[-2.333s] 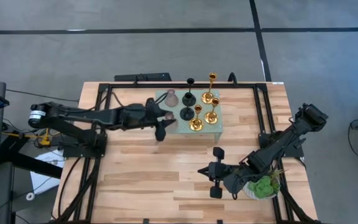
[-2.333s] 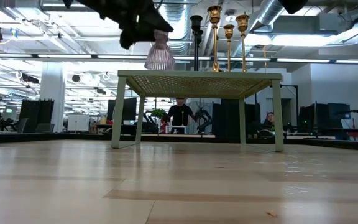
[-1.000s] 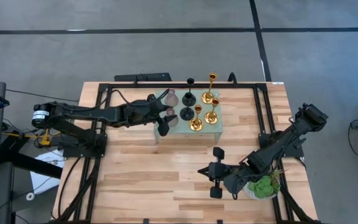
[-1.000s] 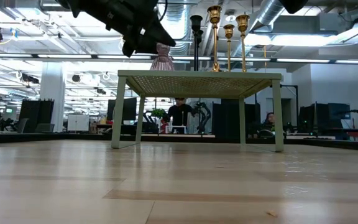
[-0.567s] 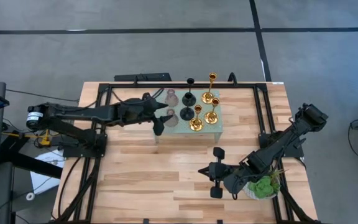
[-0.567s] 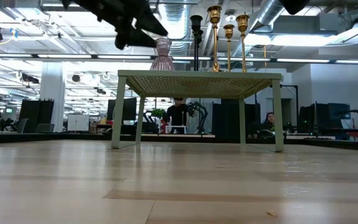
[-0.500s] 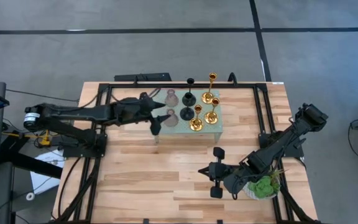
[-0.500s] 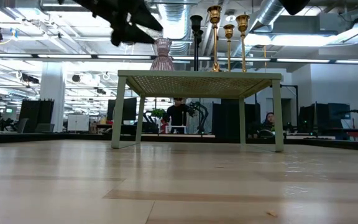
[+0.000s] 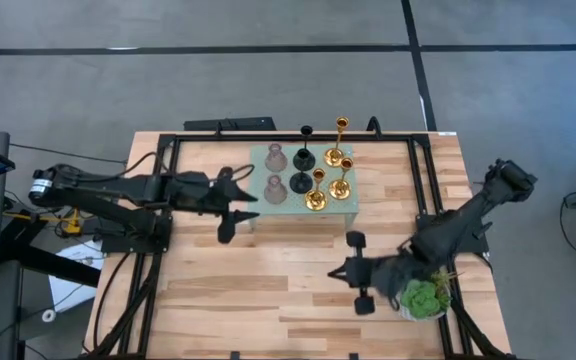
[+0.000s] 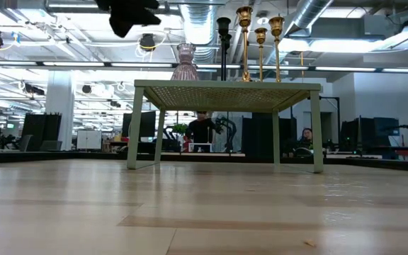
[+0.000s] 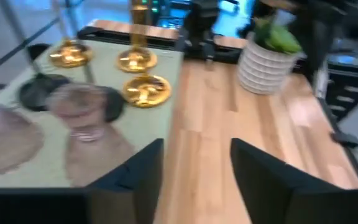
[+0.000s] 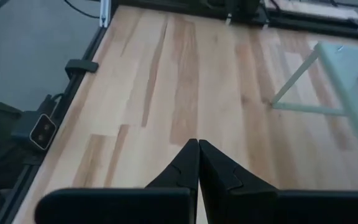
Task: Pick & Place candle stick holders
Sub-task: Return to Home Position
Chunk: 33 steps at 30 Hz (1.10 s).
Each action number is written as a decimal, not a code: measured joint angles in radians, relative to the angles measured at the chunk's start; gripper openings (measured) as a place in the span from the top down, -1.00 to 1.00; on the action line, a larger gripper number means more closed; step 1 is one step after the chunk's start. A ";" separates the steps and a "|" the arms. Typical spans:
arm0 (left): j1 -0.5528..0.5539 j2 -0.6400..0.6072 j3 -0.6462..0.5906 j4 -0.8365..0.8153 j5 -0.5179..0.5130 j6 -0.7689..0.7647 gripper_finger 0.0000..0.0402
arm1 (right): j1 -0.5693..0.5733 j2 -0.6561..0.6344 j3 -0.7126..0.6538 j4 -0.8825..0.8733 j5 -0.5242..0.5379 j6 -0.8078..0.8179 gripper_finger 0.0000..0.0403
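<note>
Scanning large to small: the wooden surface (image 9: 268,290) carries the green shelf (image 9: 351,206), where all seven candle stick holders (image 9: 315,198) stand, pink, black and gold. My left gripper (image 11: 194,180) hovers just beside the shelf, fingers apart and empty. My right gripper (image 12: 198,155) waits near the potted plant (image 9: 423,298), fingers pressed together. I judge the holders rigid, light and tippy, best pinched on the slim stem.

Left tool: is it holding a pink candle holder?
No, the left tool is open and empty, and the pink candle holders stand on the shelf.
</note>
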 joint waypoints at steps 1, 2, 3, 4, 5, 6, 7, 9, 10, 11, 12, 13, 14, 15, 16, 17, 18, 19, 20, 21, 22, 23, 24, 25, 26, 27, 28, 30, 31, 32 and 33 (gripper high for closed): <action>-0.018 0.000 0.000 0.000 -0.001 0.005 0.13 | -0.014 -0.022 0.000 -0.007 -0.021 -0.025 1.00; -0.037 0.000 0.000 0.002 -0.004 0.021 0.21 | -0.029 -0.045 0.000 -0.016 -0.044 -0.054 1.00; -0.059 0.003 0.000 0.006 -0.018 0.047 0.30 | -0.046 -0.068 0.000 -0.019 -0.067 -0.087 1.00; -0.081 0.003 0.000 0.007 -0.042 0.078 0.38 | -0.063 -0.090 0.000 -0.019 -0.090 -0.123 1.00; -0.105 0.003 0.000 0.007 -0.074 0.104 0.46 | -0.081 -0.114 -0.001 -0.019 -0.111 -0.159 1.00; -0.131 0.003 0.000 0.011 -0.123 0.123 0.54 | -0.099 -0.140 -0.006 -0.019 -0.141 -0.192 1.00; -0.158 0.002 0.000 0.014 -0.181 0.138 0.61 | -0.121 -0.167 -0.010 -0.031 -0.169 -0.218 1.00; -0.219 -0.002 0.000 0.013 -0.306 0.168 0.76 | -0.162 -0.220 -0.019 -0.051 -0.200 -0.246 1.00; -0.250 -0.006 0.000 0.012 -0.362 0.188 0.83 | -0.179 -0.251 -0.031 -0.064 -0.199 -0.255 1.00; -0.284 -0.012 0.000 0.012 -0.407 0.208 0.90 | -0.195 -0.285 -0.048 -0.074 -0.196 -0.265 1.00; -0.316 -0.019 0.000 0.014 -0.440 0.227 0.95 | -0.211 -0.324 -0.070 -0.076 -0.194 -0.269 1.00; -0.349 -0.028 0.000 0.014 -0.470 0.242 0.97 | -0.225 -0.362 -0.092 -0.078 -0.195 -0.270 1.00; -0.379 -0.037 0.000 0.014 -0.497 0.258 0.97 | -0.235 -0.405 -0.114 -0.089 -0.195 -0.269 1.00; -0.407 -0.048 0.000 0.014 -0.523 0.266 0.97 | -0.243 -0.449 -0.138 -0.092 -0.196 -0.269 1.00; -0.431 -0.061 0.000 0.014 -0.550 0.270 0.97 | -0.248 -0.496 -0.161 -0.091 -0.199 -0.270 1.00; -0.451 -0.073 0.000 0.017 -0.578 0.271 0.97 | -0.252 -0.541 -0.182 -0.091 -0.205 -0.272 1.00; -0.467 -0.084 0.000 0.017 -0.601 0.272 0.97 | -0.255 -0.587 -0.203 -0.091 -0.226 -0.278 1.00; -0.480 -0.093 0.000 0.018 -0.623 0.272 0.97 | -0.260 -0.633 -0.223 -0.090 -0.263 -0.293 1.00; -0.492 -0.100 0.000 0.019 -0.640 0.274 0.97 | -0.266 -0.677 -0.241 -0.090 -0.317 -0.314 1.00; -0.501 -0.105 0.000 0.020 -0.650 0.284 0.97 | -0.275 -0.718 -0.258 -0.087 -0.368 -0.344 1.00; -0.508 -0.106 0.000 0.023 -0.656 0.297 0.97 | -0.285 -0.756 -0.275 -0.072 -0.405 -0.377 1.00; -0.511 -0.106 0.000 0.032 -0.662 0.312 0.97 | -0.297 -0.788 -0.292 -0.048 -0.433 -0.408 1.00; -0.511 -0.105 0.000 0.043 -0.666 0.323 0.97 | -0.311 -0.820 -0.305 -0.038 -0.440 -0.433 1.00; -0.510 -0.103 0.000 0.053 -0.669 0.340 0.97 | -0.327 -0.848 -0.312 -0.049 -0.444 -0.454 1.00; -0.510 -0.100 0.000 0.067 -0.670 0.365 0.97 | -0.345 -0.871 -0.315 -0.064 -0.451 -0.472 1.00; -0.510 -0.098 0.000 0.078 -0.670 0.401 0.97 | -0.364 -0.891 -0.316 -0.075 -0.465 -0.487 1.00; -0.508 -0.098 0.000 0.093 -0.671 0.443 0.97 | -0.382 -0.908 -0.317 -0.088 -0.483 -0.497 1.00; -0.498 -0.098 0.000 0.144 -0.670 0.494 0.97 | -0.415 -0.939 -0.319 -0.121 -0.514 -0.497 1.00; -0.494 -0.104 0.000 0.166 -0.669 0.508 0.97 | -0.428 -0.960 -0.319 -0.131 -0.516 -0.489 1.00; -0.491 -0.113 0.000 0.170 -0.668 0.521 0.97 | -0.439 -0.984 -0.319 -0.142 -0.516 -0.483 1.00; -0.488 -0.121 0.000 0.172 -0.660 0.523 0.97 | -0.448 -1.006 -0.319 -0.151 -0.513 -0.481 1.00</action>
